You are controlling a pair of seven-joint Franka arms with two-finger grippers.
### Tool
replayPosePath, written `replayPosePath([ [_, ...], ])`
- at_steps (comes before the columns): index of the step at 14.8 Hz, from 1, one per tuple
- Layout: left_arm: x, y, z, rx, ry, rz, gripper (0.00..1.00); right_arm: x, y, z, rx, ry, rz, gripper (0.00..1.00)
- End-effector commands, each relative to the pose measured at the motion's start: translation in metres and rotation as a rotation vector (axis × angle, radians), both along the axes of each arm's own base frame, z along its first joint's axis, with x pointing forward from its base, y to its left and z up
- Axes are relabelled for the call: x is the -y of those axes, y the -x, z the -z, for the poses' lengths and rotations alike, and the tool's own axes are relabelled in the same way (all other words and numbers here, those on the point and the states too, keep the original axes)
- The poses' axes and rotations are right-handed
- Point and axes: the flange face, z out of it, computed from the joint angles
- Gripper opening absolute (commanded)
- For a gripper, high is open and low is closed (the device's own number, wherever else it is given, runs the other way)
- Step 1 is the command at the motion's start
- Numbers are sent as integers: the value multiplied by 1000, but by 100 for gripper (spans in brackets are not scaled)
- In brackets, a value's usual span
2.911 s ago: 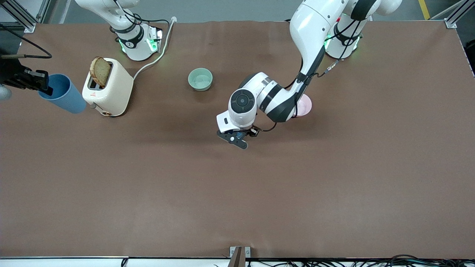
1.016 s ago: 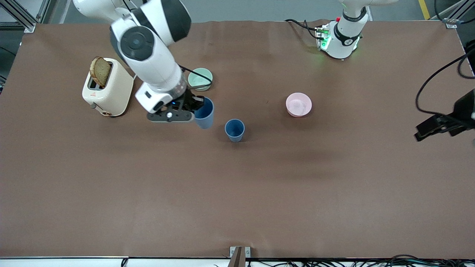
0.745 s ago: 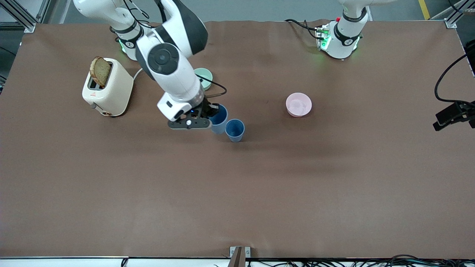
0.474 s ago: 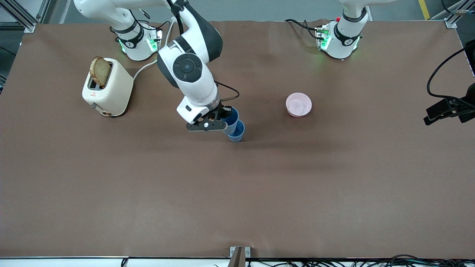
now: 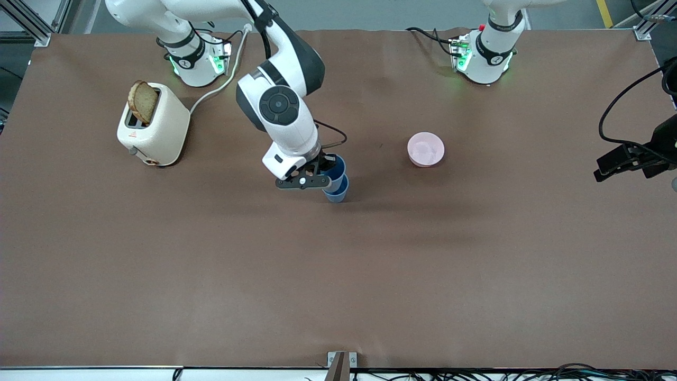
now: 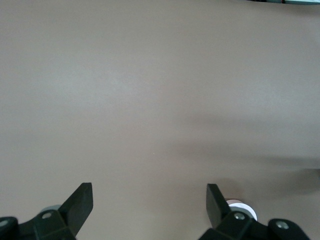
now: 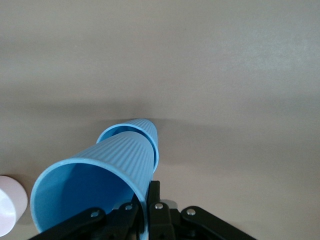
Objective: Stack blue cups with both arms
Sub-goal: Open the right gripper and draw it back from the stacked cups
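right gripper (image 5: 323,170) clamped on the rim of the upper blue cup (image 5: 335,168), fingers (image 7: 152,200) pinching its wall. upper cup tilted, its base entering the mouth of the lower blue cup (image 5: 337,193), not fully seated. lower cup upright on the brown table (image 5: 338,275), between the toaster (image 5: 153,125) and the pink bowl (image 5: 426,150), nearer the bowl and closer to the front camera than the bowl. slice of bread (image 5: 143,101) sticking up from the toaster. left gripper (image 6: 149,205) spread wide, holding nothing, waiting over the table edge at the left arm's end, well apart from the pink bowl.
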Motion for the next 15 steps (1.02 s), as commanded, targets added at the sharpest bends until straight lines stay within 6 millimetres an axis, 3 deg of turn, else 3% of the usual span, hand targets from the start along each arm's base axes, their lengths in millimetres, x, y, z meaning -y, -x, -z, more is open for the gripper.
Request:
replayPosePath([
  [1,2,8,-5,20,-3,6,100,-9,6,10,1,-12,3,1],
  [3,2,9,-6,18,-5,15,100,-11,7,20,-9,-3,1,1],
  [6,1,8,-7,20,-12,24,100,-15,9,20,-8,-5,-3,5],
  [7,11,8,-9,23,-15,41,100,-14,8,20,-3,-9,-1,15],
  [8,16,9,-9,23,-15,50,100,-14,8,19,0,-11,-2,33],
  [10,9,9,-9,21,-18,35,100,-10,4,18,2,-10,0,90],
  [11,10,9,-9,21,-18,37,100,-5,0,14,3,-11,5,100],
  [12,10,9,-9,21,-19,36,100,0,-3,8,5,-14,12,100],
  [15,10,9,-8,18,-21,37,100,47,-26,-49,36,-42,3,100],
])
